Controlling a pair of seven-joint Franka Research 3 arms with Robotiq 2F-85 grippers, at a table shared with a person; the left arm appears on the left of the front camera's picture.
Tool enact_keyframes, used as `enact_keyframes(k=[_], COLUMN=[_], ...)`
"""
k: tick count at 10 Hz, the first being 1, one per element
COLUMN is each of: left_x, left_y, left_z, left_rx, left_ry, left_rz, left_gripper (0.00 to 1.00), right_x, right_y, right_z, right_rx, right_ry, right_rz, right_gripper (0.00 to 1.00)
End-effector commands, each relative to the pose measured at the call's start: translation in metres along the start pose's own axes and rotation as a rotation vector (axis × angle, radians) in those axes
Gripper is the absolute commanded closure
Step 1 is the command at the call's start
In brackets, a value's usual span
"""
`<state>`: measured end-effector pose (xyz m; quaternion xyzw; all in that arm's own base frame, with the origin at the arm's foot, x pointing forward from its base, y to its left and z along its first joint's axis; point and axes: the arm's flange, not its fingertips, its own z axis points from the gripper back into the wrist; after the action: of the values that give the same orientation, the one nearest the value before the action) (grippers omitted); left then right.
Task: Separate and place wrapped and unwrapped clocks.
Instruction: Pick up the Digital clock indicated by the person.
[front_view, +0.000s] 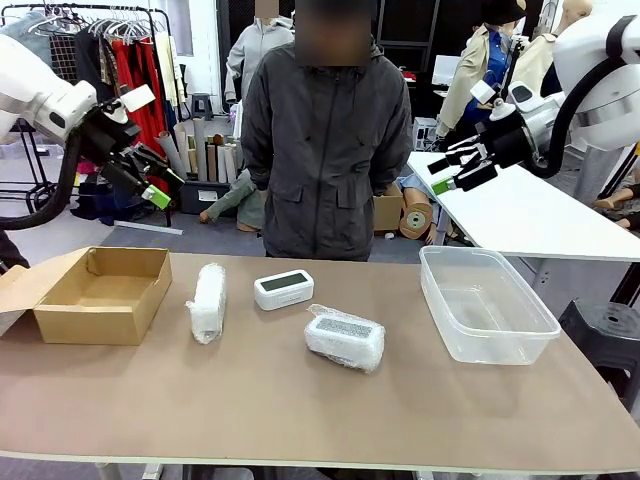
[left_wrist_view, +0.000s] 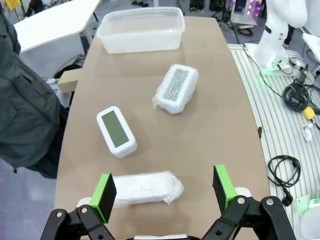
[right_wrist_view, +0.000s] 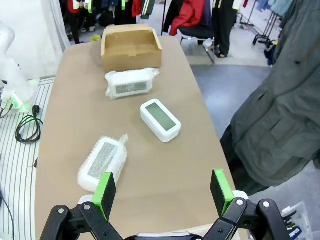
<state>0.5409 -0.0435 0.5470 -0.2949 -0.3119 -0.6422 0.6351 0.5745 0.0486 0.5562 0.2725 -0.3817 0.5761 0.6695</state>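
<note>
Left claw (front_view: 160, 182) is shown suspended above the 9 o'clock end of the surface (front_view: 300, 410), its green-padded fingers spread wide with nothing gripped. The right claw (front_view: 442, 176) is suspended above the 3 o'clock end, likewise spread wide and gripping nothing. Three clocks are laid on the brown surface, each apart from the others. The bare clock (front_view: 283, 289), white with a grey-green screen turned upward, is placed near the centre, toward the 12 o'clock edge. The first wrapped clock (front_view: 208, 302), bundled in crinkly clear bubble plastic, is seen at 9 o'clock of the bare clock. The second wrapped clock (front_view: 346, 337), bundled in the same way, is seen at about 5 o'clock of it, nearer the 6 o'clock edge. An open cardboard box (front_view: 90, 325) is set at the 9 o'clock end of the surface and a clear plastic tub (front_view: 500, 340) at the 3 o'clock end. A person (front_view: 325, 150) in a dark jacket is positioned at the 12 o'clock side. In the left wrist view the first wrapped clock is framed between the two pads, lying on the surface beneath the left claw.
</note>
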Motion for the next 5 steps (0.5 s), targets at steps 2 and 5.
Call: enact_keyframes(k=[2, 5], left_x=[-0.0001, 0.0011], left_y=[-0.0079, 0.0], left_z=[-0.0031, -0.0005], left_rx=[0.012, 0.005], left_ry=[-0.006, 0.002], left_rz=[0.0, -0.002], left_gripper=[0.0, 0.0], right_x=[-0.0027, -0.0003], right_y=[-0.0071, -0.0025], right_z=[0.0, 0.002], right_rx=[0.013, -0.001], right_ry=[-0.032, -0.001], right_rz=[0.006, 0.001], right_gripper=[0.0, 0.0])
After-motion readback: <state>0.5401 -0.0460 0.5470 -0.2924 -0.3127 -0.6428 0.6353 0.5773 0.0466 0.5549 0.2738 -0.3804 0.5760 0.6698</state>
